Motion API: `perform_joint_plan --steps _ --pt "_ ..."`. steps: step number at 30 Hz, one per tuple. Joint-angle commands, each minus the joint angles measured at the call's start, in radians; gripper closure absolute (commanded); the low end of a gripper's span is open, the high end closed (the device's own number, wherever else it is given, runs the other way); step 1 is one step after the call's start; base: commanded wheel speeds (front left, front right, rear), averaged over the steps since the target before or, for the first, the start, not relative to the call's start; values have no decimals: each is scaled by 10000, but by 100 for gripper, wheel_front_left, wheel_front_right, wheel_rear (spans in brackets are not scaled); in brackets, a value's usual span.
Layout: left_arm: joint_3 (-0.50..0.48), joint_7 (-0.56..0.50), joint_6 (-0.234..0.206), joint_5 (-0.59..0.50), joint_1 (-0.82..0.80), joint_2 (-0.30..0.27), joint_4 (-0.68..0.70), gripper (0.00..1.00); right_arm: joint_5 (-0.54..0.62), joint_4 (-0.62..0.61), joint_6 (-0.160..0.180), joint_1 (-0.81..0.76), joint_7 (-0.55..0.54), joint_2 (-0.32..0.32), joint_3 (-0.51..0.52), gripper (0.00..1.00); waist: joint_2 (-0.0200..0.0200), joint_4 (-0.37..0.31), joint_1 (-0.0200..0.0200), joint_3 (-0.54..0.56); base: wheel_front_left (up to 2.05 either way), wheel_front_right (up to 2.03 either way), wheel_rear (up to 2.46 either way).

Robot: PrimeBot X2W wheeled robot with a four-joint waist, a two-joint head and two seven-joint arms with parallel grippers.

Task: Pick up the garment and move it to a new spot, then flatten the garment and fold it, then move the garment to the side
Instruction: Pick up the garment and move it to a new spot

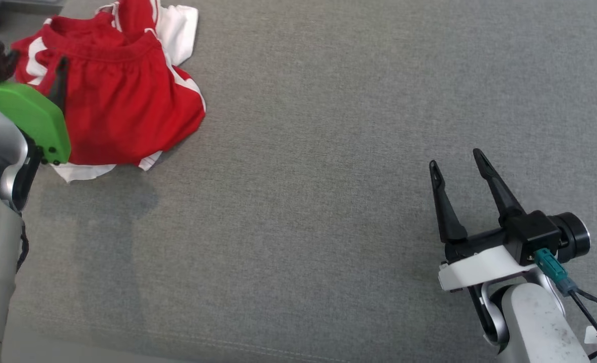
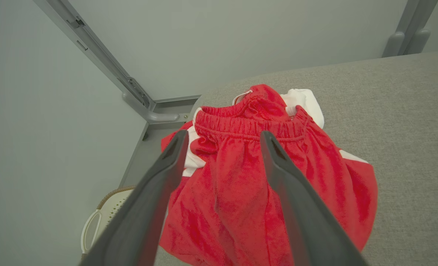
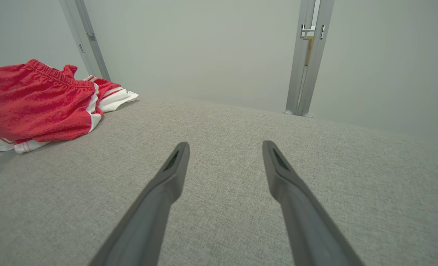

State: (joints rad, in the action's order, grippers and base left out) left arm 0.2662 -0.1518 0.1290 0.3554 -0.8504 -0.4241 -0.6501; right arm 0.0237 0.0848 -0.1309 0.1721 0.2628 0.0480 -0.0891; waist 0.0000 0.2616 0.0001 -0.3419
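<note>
My left claw (image 2: 224, 136) hung spread wide over the crumpled red garment (image 1: 122, 96) at the far left corner of the table (image 1: 303, 201); right claw (image 1: 455, 159) spread, empty. Nothing lifted, flattened or folded yet.

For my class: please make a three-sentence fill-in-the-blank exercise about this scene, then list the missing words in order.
1. The crumpled red and white fabric shorts lie on a ____ cloth-covered surface.
2. The left gripper, pointing at the shorts, has its jaws ____.
3. The right gripper, far from the shorts, holds ____.
Missing words: grey; open; nothing.
</note>
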Motion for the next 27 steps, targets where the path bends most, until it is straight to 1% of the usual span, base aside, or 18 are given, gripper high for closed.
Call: perform_joint_plan --steps 1,6,9,11,12,13,14,18,20,23,27 --pt "41 -121 7 209 -292 -279 -234 0 100 -98 3 231 32 39 47 0 0 -872 -1 -975 0 0 0" --pt "198 -630 12 1025 -355 -346 -1161 0 68 -172 3 386 32 37 102 0 0 -1041 -1 -1291 0 0 0" --pt "415 -698 11 1309 -404 -427 -1363 0 -20 -169 3 474 32 36 74 0 0 -1090 -1 -1359 0 0 0" --pt "459 -476 11 1409 -484 -525 -1463 30 -66 -136 3 482 32 37 78 0 0 -1092 -1 -1371 0 0 0" --pt "557 -370 12 1400 -518 -538 -1481 68 -99 -115 3 500 32 37 85 0 0 -1085 -1 -1350 0 0 0" --pt "621 -261 12 1375 -562 -557 -1493 79 -116 -92 3 501 32 37 88 0 0 -1078 -1 -1318 0 0 0" --pt "694 -124 12 1352 -619 -585 -1504 100 -141 -83 3 509 32 37 76 0 0 -1071 -1 -1261 0 0 0" --pt "1084 331 12 1217 -858 -782 -1411 100 -306 -45 3 517 32 37 70 0 0 -1069 -1 -888 0 0 0" --pt "1248 606 13 1061 -1030 -976 -1314 100 -425 -6 3 451 32 37 42 0 0 -1091 -1 -614 0 0 0" --pt "1553 871 13 909 -1297 -1245 -1084 100 -617 73 3 294 31 37 20 0 0 -1164 -1 -137 0 0 0" --pt "1904 1078 13 739 -1717 -1430 -665 100 -867 197 3 85 30 42 61 0 0 -1347 -1 500 0 0 0"
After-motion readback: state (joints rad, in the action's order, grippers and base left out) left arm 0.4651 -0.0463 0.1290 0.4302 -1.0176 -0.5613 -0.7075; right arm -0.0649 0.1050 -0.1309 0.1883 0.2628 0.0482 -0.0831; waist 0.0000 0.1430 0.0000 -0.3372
